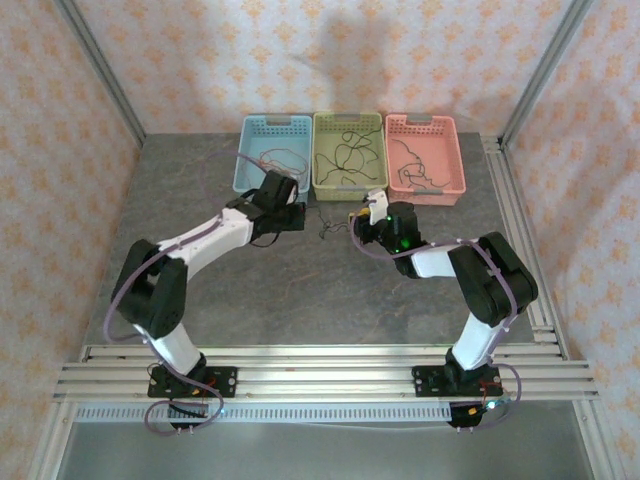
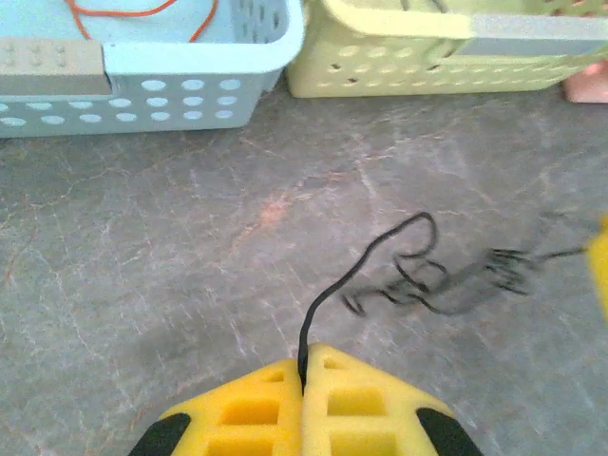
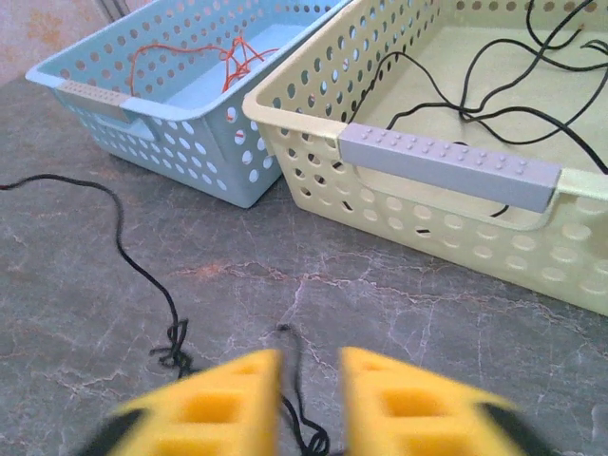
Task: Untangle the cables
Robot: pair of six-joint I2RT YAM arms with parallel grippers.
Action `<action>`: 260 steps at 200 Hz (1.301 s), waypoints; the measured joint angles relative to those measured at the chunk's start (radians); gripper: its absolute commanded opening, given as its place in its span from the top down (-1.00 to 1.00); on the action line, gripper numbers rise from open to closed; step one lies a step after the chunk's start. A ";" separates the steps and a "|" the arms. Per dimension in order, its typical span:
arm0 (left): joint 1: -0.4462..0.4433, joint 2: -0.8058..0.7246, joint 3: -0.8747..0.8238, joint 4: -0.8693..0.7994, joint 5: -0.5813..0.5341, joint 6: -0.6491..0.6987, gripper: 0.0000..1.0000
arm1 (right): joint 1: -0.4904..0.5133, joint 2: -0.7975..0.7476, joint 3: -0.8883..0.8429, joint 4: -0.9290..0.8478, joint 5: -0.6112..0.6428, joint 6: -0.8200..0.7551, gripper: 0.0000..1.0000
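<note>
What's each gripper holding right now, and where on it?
Left gripper pinches the black cable on the strand leading out of the tangle; right gripper open, holding nothing.

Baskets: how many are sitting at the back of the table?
3, side by side in a row: a blue basket on the left, a yellow-green basket in the middle and a pink basket on the right. None looks hidden.

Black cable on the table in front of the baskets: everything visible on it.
The black cable is a very thin, limp wire lying on the grey marbled table, short of the green basket and not touching it. One end is pinched in the shut left gripper. From there it curves away into a small knotted tangle. The tangle's far side lies by the right gripper, whose fingers stand apart.
</note>
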 measured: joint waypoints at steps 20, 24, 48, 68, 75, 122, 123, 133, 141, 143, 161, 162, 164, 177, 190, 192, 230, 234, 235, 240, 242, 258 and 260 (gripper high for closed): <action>0.000 -0.119 -0.041 -0.009 0.043 0.023 1.00 | 0.000 -0.007 -0.036 0.063 -0.010 0.008 -0.10; -0.001 -0.139 -0.040 -0.007 0.051 0.029 1.00 | 0.000 -0.008 -0.042 0.074 -0.016 0.010 -0.11; -0.005 -0.187 -0.017 -0.009 0.097 0.057 1.00 | 0.007 -0.008 -0.069 0.151 -0.065 0.017 -0.20; -0.006 -0.189 -0.010 -0.010 0.143 0.073 1.00 | 0.032 -0.008 -0.078 0.208 -0.107 0.016 -0.24; -0.009 -0.188 -0.009 -0.013 0.156 0.076 1.00 | 0.042 -0.008 -0.078 0.225 -0.121 0.016 -0.26; -0.068 -0.188 -0.003 -0.031 0.219 0.095 1.00 | 0.083 -0.008 -0.078 0.272 -0.192 0.016 -0.28; -0.070 -0.188 -0.003 -0.031 0.221 0.096 1.00 | 0.084 -0.008 -0.078 0.272 -0.194 0.016 -0.28; -0.077 -0.188 0.006 -0.037 0.226 0.101 1.00 | 0.084 -0.008 -0.077 0.272 -0.207 0.016 -0.28; -0.079 -0.188 0.013 -0.042 0.231 0.102 1.00 | 0.085 -0.008 -0.077 0.272 -0.217 0.017 -0.28; -0.080 -0.188 0.016 -0.044 0.232 0.102 1.00 | 0.085 -0.008 -0.077 0.272 -0.218 0.017 -0.28; -0.087 -0.188 0.033 -0.051 0.242 0.102 1.00 | 0.088 -0.008 -0.071 0.271 -0.238 0.017 -0.28; -0.087 -0.188 0.034 -0.051 0.242 0.102 1.00 | 0.089 -0.008 -0.071 0.271 -0.239 0.017 -0.28; -0.088 -0.188 0.035 -0.051 0.243 0.102 1.00 | 0.089 -0.008 -0.069 0.271 -0.240 0.016 -0.28; -0.094 -0.188 0.046 -0.055 0.249 0.102 1.00 | 0.093 -0.008 -0.064 0.270 -0.257 0.017 -0.26; -0.102 -0.188 0.053 -0.056 0.251 0.102 1.00 | 0.097 -0.005 -0.057 0.263 -0.272 0.016 -0.18; -0.105 -0.187 0.055 -0.056 0.252 0.102 1.00 | 0.097 -0.003 -0.055 0.260 -0.275 0.016 -0.16; -0.116 -0.187 0.092 -0.074 0.257 0.101 1.00 | 0.103 0.006 -0.031 0.205 -0.287 0.008 0.28; -0.116 -0.189 0.097 -0.076 0.257 0.101 1.00 | 0.103 0.006 -0.028 0.195 -0.291 0.000 0.30; -0.116 -0.189 0.098 -0.076 0.258 0.101 1.00 | 0.103 0.006 -0.027 0.192 -0.291 0.004 0.31; -0.116 -0.193 0.104 -0.079 0.260 0.100 1.00 | 0.103 0.006 -0.023 0.178 -0.292 -0.003 0.32; -0.116 -0.193 0.106 -0.080 0.261 0.100 1.00 | 0.103 0.007 -0.022 0.174 -0.292 -0.001 0.32; -0.116 -0.217 0.129 -0.094 0.272 0.097 1.00 | 0.103 0.009 -0.007 0.140 -0.293 -0.006 0.34; -0.116 -0.220 0.131 -0.096 0.274 0.097 1.00 | 0.103 0.010 -0.005 0.135 -0.293 -0.007 0.34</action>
